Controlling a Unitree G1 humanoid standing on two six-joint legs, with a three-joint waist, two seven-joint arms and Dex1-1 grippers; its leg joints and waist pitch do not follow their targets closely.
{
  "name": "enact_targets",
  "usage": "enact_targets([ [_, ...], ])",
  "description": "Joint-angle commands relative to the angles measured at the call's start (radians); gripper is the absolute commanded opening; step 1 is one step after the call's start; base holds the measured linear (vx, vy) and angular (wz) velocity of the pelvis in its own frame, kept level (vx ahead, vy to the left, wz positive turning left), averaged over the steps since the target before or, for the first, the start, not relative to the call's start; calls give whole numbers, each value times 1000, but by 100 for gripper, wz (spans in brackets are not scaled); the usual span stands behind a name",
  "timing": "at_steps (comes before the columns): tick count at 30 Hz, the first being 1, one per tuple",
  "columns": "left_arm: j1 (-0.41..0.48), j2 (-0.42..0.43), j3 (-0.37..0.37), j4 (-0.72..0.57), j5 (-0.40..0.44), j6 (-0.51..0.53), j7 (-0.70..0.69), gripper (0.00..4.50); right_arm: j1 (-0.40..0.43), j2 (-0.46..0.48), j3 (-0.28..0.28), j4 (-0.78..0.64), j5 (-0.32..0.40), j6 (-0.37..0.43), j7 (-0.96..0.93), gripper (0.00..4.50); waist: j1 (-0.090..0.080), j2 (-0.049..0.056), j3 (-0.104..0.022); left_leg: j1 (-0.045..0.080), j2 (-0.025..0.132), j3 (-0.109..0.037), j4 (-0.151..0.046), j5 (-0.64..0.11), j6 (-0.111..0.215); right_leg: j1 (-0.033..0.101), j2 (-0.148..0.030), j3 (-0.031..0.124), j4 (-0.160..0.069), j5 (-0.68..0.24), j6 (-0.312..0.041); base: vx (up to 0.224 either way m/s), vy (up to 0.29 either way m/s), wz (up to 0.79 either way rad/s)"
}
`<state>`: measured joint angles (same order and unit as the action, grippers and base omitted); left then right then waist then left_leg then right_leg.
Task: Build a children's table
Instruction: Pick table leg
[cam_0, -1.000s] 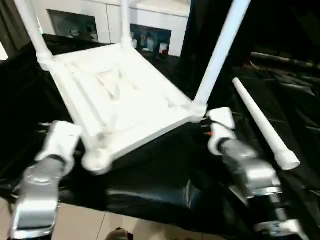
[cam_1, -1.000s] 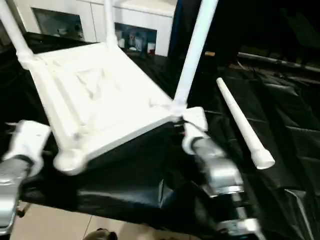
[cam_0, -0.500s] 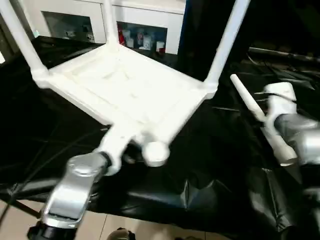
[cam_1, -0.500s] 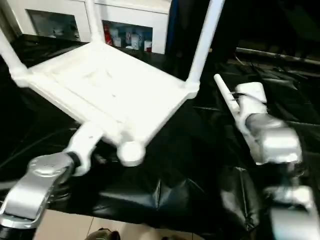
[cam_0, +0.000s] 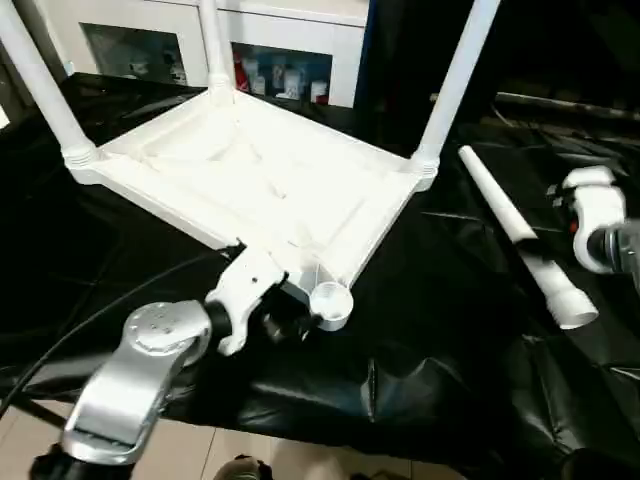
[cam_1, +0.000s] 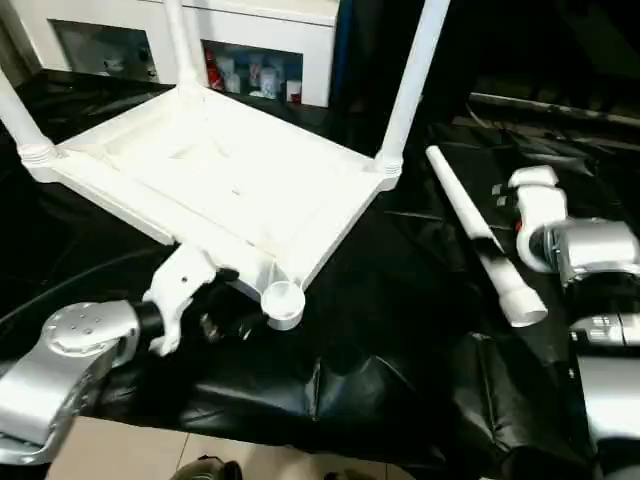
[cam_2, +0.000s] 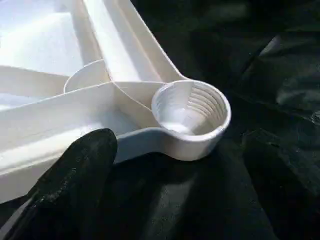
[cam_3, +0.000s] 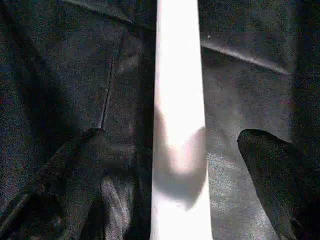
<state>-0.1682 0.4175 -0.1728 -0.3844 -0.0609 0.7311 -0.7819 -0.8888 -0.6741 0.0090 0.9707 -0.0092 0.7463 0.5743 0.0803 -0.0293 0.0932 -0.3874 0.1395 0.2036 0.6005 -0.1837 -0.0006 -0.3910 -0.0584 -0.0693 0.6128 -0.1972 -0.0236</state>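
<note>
A counter (cam_0: 440, 300) draped in black sheeting carries the upturned tabletop (cam_0: 260, 185), three legs standing in its corners and the near threaded socket (cam_2: 191, 112) empty. The fourth leg (cam_0: 520, 240) lies loose to its right. The left pincer (cam_0: 285, 322) waits spread by that socket while the right pincer (cam_3: 175, 150) gapes astride the leg; closing on it comes next.

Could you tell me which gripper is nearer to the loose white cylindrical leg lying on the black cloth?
Right. The right gripper hangs open over the loose white cylindrical leg, one finger either side; the left gripper is at the tabletop's empty corner socket.
</note>
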Motion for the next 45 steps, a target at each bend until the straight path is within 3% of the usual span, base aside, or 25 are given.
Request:
enact_targets([
  [1, 7, 19, -1, -57, -38, 19, -29, 446, -31, -18, 7, 82, -28, -42, -3, 450, 0, -5, -63, 26, 100, -46, -60, -141, 43, 42, -110, 63, -70, -165, -292, 0, 0, 0],
  [2, 16, 33, 1, -76, -56, 33, -46, 446, -41, -18, 8, 128, -36, -64, -10, 450, 1, -5, -58, 24, 99, -46, -62, -143, 43, 40, -109, 63, -73, -169, -290, 0, 0, 0],
  [3, 26, 48, 3, -90, -67, 43, -60, 446, -48, -16, 14, 167, -43, -82, -11, 450, 4, 2, -55, 25, 100, -46, -62, -150, 38, 38, -109, 63, -72, -174, -293, 0, 0, 0],
  [4, 30, 56, 3, -94, -68, 44, -64, 446, -51, -15, 18, 184, -46, -88, -8, 450, 2, -2, -54, 23, 98, -45, -62, -161, 35, 39, -105, 63, -72, -182, -293, 0, 0, 0],
  [7, 37, 73, 6, -107, -78, 56, -70, 446, -62, -11, 21, 225, -52, -107, -5, 450, 3, 4, -36, 21, 98, -47, -67, -187, 35, 33, -105, 64, -77, -222, -277, 0, 0, 0],
  [8, 38, 82, 9, -114, -85, 63, -75, 446, -67, -9, 22, 239, -54, -114, -3, 450, 3, 3, -39, 23, 98, -47, -66, -197, 32, 34, -105, 64, -77, -238, -278, 0, 0, 0],
  [11, 48, 110, 23, -148, -105, 87, -88, 446, -80, -8, 8, 272, -50, -127, -7, 450, 5, 10, -15, 19, 97, -51, -72, -220, 32, 28, -109, 67, -82, -274, -270, 0, 0, 0],
  [12, 54, 126, 37, -169, -118, 104, -95, 446, -85, -10, -3, 286, -45, -135, -12, 450, 5, 8, -18, 19, 98, -52, -72, -213, 33, 31, -108, 66, -79, -269, -272, 0, 0, 0],
  [13, 65, 156, 59, -204, -141, 133, -108, 446, -93, -13, -19, 306, -40, -149, -23, 450, 7, 16, -4, 15, 99, -54, -75, -207, 33, 27, -110, 68, -76, -249, -282, 0, 0, 0],
  [14, 72, 173, 74, -223, -155, 147, -118, 446, -96, -14, -24, 313, -40, -153, -25, 450, 6, 14, -8, 14, 97, -54, -72, -185, 39, 31, -110, 67, -73, -224, -289, 0, 0, 0],
  [16, 90, 219, 113, -272, -191, 185, -146, 446, -104, -20, -29, 334, -42, -171, -27, 450, 7, 26, 8, 10, 97, -52, -71, -148, 65, 23, -102, 66, -68, -150, -312, 0, 0, 0],
  [17, 98, 236, 127, -289, -204, 196, -159, 446, -107, -22, -29, 339, -44, -174, -26, 450, 8, 26, 11, 8, 98, -52, -71, -141, 72, 24, -105, 66, -66, -140, -317, 0, 0, 0],
  [18, 103, 245, 135, -300, -211, 202, -167, 446, -108, -24, -28, 341, -45, -175, -25, 450, 9, 30, 26, 8, 98, -52, -75, -155, 80, 20, -104, 66, -71, -163, -322, 0, 0, 0],
  [19, 103, 245, 135, -300, -211, 202, -167, 446, -108, -24, -28, 341, -45, -175, -25, 450, 9, 30, 26, 8, 98, -52, -75, -155, 80, 20, -104, 66, -71, -163, -322, 0, 0, 0],
  [22, 114, 284, 162, -328, -238, 220, -188, 446, -121, -30, -9, 352, -60, -173, -1, 450, 12, 34, 43, 13, 103, -55, -82, -213, 51, 18, -110, 69, -75, -241, -321, 0, 0, 0],
  [23, 113, 292, 166, -335, -249, 227, -186, 450, -128, -34, -8, 357, -64, -171, 10, 424, 11, 33, 47, 14, 104, -54, -83, -219, 44, 18, -110, 70, -75, -241, -323, 0, 0, 0],
  [26, 105, 295, 165, -335, -257, 231, -182, 450, -138, -38, -8, 360, -68, -167, 24, 424, 10, 30, 51, 16, 105, -54, -84, -223, 35, 19, -111, 72, -75, -244, -329, 0, 0, 0],
  [29, 91, 300, 166, -338, -282, 243, -176, 450, -156, -44, -7, 367, -78, -163, 55, 388, 10, 29, 55, 15, 105, -54, -84, -213, 29, 19, -114, 74, -72, -239, -336, 0, 0, 0],
  [33, 83, 310, 163, -340, -302, 248, -172, 450, -168, -50, 2, 372, -85, -161, 78, 354, 9, 27, 54, 12, 104, -51, -80, -165, 45, 23, -116, 75, -68, -198, -346, 0, 0, 0],
  [34, 81, 313, 159, -339, -304, 245, -171, 450, -170, -53, 4, 373, -89, -162, 85, 344, 7, 20, 47, 13, 104, -48, -77, -142, 55, 27, -117, 75, -65, -179, -349, 0, 0, 0],
  [37, 88, 320, 152, -333, -300, 226, -172, 450, -169, -61, 14, 373, -103, -168, 111, 324, 5, 15, 35, 12, 104, -45, -71, -103, 75, 30, -114, 72, -62, -160, -353, 0, 0, 0],
  [45, 102, 342, 148, -324, -312, 197, -159, 450, -161, -74, 42, 375, -137, -174, 173, 254, 7, 16, 24, 10, 103, -44, -63, -69, 96, 32, -112, 70, -55, -129, -360, 0, 0, 0],
])
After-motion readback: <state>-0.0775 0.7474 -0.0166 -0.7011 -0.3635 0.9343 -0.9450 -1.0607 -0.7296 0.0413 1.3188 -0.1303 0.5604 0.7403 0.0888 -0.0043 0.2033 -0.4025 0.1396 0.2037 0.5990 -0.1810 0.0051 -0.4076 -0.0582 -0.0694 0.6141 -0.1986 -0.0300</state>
